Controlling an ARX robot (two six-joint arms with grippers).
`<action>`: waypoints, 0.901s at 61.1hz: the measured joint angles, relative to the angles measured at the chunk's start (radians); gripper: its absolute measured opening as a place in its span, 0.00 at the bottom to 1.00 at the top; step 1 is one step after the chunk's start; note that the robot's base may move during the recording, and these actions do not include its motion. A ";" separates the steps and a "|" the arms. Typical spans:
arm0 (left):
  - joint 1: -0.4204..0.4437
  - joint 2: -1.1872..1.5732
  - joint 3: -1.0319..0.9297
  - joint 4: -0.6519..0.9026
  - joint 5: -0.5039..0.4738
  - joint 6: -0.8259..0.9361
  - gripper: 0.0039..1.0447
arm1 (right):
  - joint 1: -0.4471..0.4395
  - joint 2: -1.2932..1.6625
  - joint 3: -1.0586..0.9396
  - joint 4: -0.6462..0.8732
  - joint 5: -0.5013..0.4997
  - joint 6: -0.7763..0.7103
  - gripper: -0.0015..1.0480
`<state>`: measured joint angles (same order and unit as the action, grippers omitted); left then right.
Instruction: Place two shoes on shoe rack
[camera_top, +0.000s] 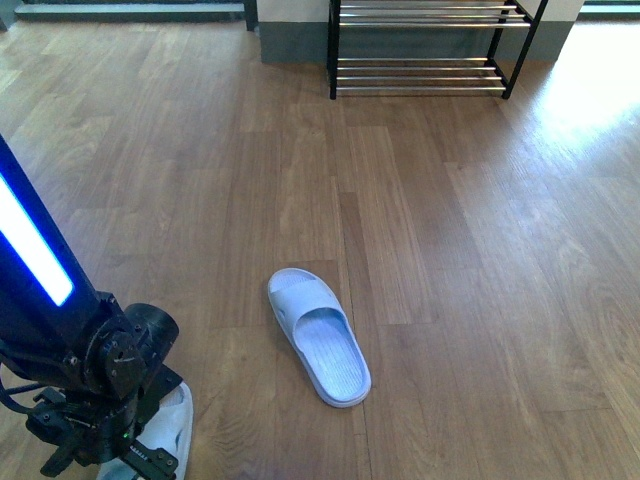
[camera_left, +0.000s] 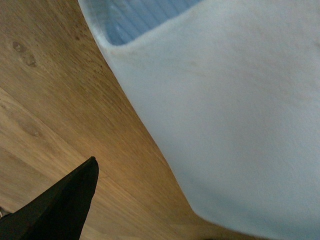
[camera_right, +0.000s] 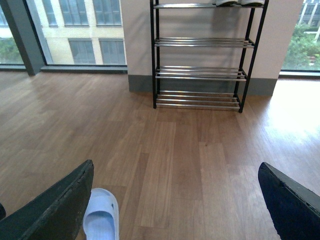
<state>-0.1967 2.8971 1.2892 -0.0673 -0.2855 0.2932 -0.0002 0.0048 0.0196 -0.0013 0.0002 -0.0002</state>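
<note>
Surroundings: a wood floor (camera_top: 450, 250) runs from the robot to the rack (camera_top: 430, 45), which stands against a wall (camera_right: 137, 35) with a grey base strip. In the right wrist view, windows (camera_right: 75, 30) flank that wall on both sides.

Count: two slides, one rack, two grippers.
- First slide (camera_top: 318, 335): lies flat on the floor, centre of the front view, sole down, well apart from the rack. It also shows in the right wrist view.
- Second slide (camera_top: 172, 425): at the lower left corner of the front view, partly covered by the left arm. In the left wrist view its pale-blue surface fills most of the picture.
- Rack: four chrome tiers show in the right wrist view. Two pale items (camera_right: 240, 2) sit on the top tier, cut off by the picture edge; their type cannot be told.

Left gripper (camera_top: 125, 455): directly over the second slide. One dark finger (camera_left: 60, 205) shows beside it; the jaws are open, not gripping it.

Right gripper (camera_right: 176, 167): jaws spread wide, holding nothing, facing the rack.
</note>
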 joint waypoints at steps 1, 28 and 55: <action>0.000 0.002 -0.001 0.011 0.002 0.002 0.91 | 0.000 0.000 0.000 0.000 0.000 0.000 0.91; -0.003 0.053 -0.064 0.259 -0.012 0.023 0.49 | 0.000 0.000 0.000 0.000 0.000 0.000 0.91; 0.071 -0.203 -0.163 0.204 -0.018 -0.221 0.02 | 0.000 0.000 0.000 0.000 0.000 0.000 0.91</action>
<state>-0.1257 2.6942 1.1263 0.1371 -0.3035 0.0723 -0.0002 0.0048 0.0196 -0.0013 -0.0002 -0.0002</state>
